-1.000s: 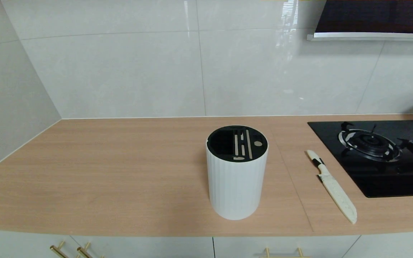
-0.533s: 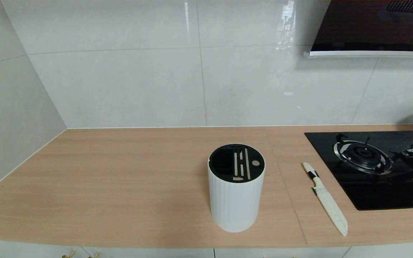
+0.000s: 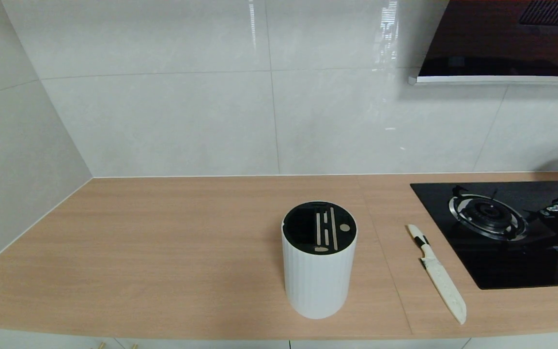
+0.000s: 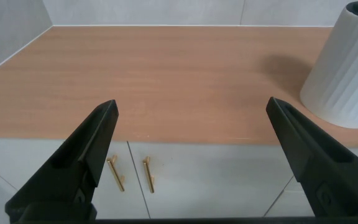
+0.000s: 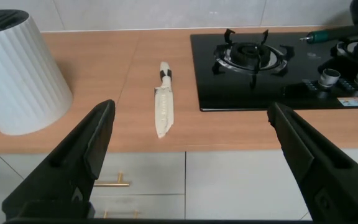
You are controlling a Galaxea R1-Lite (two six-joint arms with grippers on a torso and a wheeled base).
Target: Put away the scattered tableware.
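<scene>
A light wooden countertop (image 3: 162, 252) runs along a wall of pale glossy tiles (image 3: 187, 121), with a black glass hob (image 3: 497, 266) set into its right end and a dark range hood (image 3: 502, 39) mounted above. The hob's near burner (image 3: 488, 216) carries a black pan support, and silver knobs (image 5: 330, 77) sit toward its front edge. Below the counter, white cabinet doors (image 4: 204, 180) bear slim brass handles (image 4: 115, 174).

Holder (image 3: 318, 276) and stove (image 3: 502, 264) flank the knife (image 3: 436, 274), each standing apart
</scene>
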